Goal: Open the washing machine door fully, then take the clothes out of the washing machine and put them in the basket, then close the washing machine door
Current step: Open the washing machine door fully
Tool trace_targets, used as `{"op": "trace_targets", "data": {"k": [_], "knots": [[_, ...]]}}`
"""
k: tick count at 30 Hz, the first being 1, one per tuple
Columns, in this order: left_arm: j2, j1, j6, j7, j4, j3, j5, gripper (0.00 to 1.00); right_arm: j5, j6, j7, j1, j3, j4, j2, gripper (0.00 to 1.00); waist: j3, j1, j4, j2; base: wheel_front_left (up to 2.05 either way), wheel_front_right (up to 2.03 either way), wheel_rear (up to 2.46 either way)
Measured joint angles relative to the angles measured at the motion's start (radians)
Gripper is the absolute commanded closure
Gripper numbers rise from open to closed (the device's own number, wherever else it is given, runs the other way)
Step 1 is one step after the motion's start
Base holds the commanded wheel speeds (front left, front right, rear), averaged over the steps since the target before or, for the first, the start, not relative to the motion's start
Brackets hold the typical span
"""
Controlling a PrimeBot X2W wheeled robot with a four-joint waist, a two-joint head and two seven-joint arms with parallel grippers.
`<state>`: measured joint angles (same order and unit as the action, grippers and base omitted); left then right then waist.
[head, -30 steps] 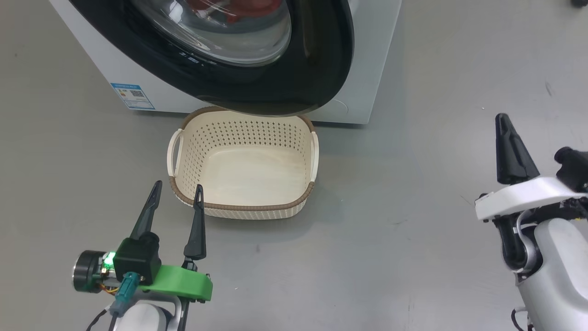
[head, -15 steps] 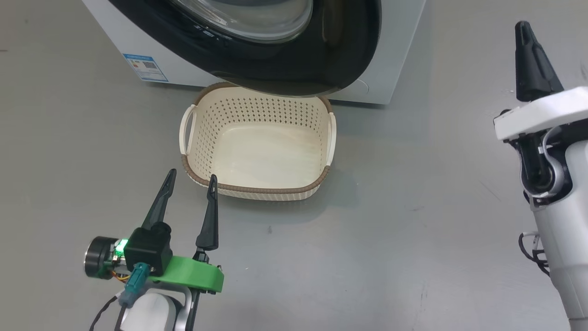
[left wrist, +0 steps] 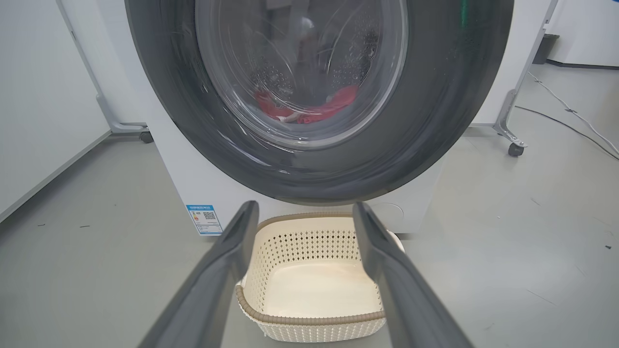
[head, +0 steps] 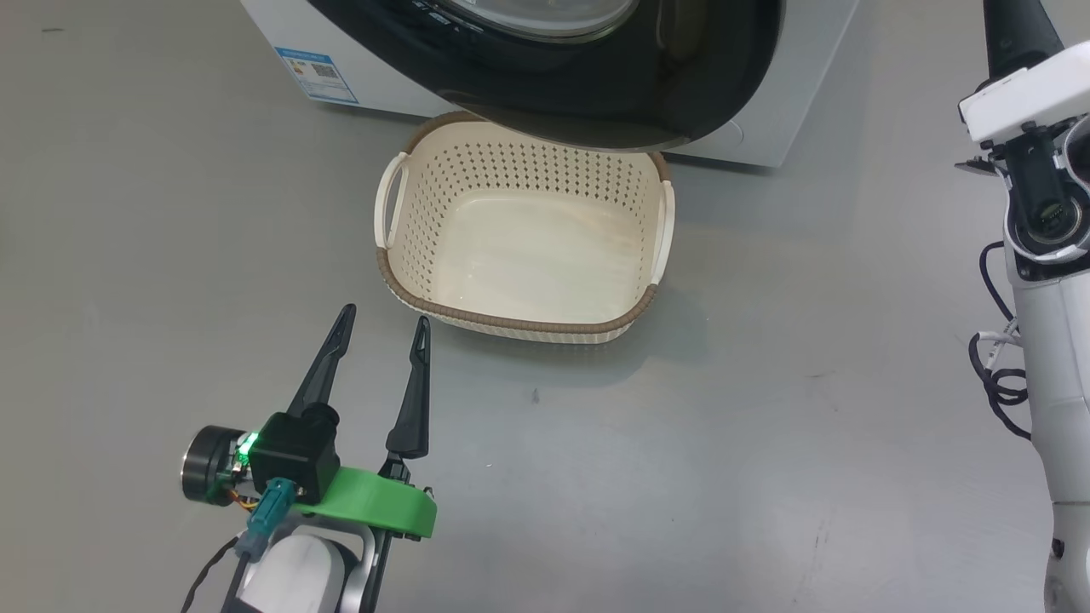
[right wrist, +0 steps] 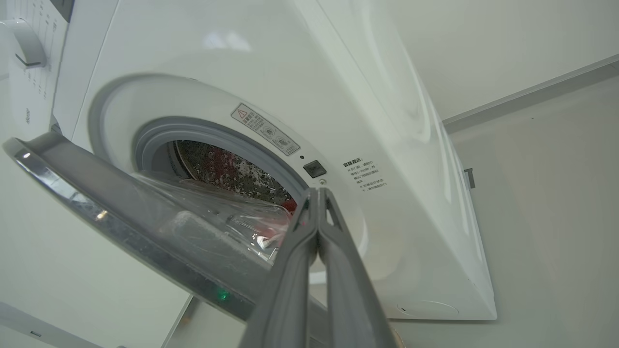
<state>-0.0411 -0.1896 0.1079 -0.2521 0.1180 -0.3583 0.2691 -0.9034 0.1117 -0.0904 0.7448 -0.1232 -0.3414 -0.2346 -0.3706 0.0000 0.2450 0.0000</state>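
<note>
One basket (head: 519, 324), long axis left-right

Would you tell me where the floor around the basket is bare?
Bare floor lies between the basket and the right arm, and left of it up to the blue label. Tight spots: the washing machine door overhangs the basket's far rim, and the left claw sits by its near-left corner.

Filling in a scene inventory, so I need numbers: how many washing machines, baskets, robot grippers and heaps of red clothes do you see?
Washing machine: 1
Basket: 1
Grippers: 2 (left gripper open, right gripper shut)
Red clothes heap: 1
Total: 5
</note>
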Motion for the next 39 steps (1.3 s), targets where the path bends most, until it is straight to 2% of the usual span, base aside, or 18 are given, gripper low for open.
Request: {"op": "trace_targets", "data": {"k": [4, 18, 24, 28, 31, 39], "knots": [[0.0, -0.008, 0.0, 0.0, 0.0, -0.007, 0.011, 0.0, -0.044, -0.005, -0.046, 0.046, 0.017, -0.028, 0.012, 1.0, -0.015, 0.0, 0.021, 0.0, 0.0, 0.0, 0.0], [0.001, -0.034, 0.001, 0.0, 0.0, -0.033, 0.024, 0.0, -0.21, -0.087, -0.214, 0.168, 0.079, -0.141, 0.052, 1.0, -0.051, 0.0, 0.086, 0.0, 0.0, 0.0, 0.0], [0.002, -0.035, 0.001, 0.0, 0.003, -0.042, 0.034, 0.0, -0.272, -0.108, -0.271, 0.217, 0.103, -0.166, 0.073, 1.0, -0.061, 0.0, 0.108, 0.0, 0.0, 0.0, 0.0], [0.002, -0.036, 0.001, 0.0, 0.005, -0.044, 0.047, 0.0, -0.302, -0.117, -0.307, 0.243, 0.108, -0.187, 0.083, 1.0, -0.064, 0.0, 0.119, 0.0, 0.0, 0.0, 0.0], [0.002, -0.036, 0.001, 0.0, 0.007, -0.044, 0.047, 0.0, -0.362, -0.145, -0.347, 0.257, 0.131, -0.21, 0.112, 1.0, -0.063, 0.0, 0.124, 0.0, 0.0, 0.0, 0.0], [0.003, -0.036, 0.003, 0.0, 0.007, -0.044, 0.046, 0.0, -0.419, -0.176, -0.417, 0.275, 0.154, -0.243, 0.108, 1.0, -0.062, 0.0, 0.129, 0.0, 0.0, 0.0, 0.0]]}}
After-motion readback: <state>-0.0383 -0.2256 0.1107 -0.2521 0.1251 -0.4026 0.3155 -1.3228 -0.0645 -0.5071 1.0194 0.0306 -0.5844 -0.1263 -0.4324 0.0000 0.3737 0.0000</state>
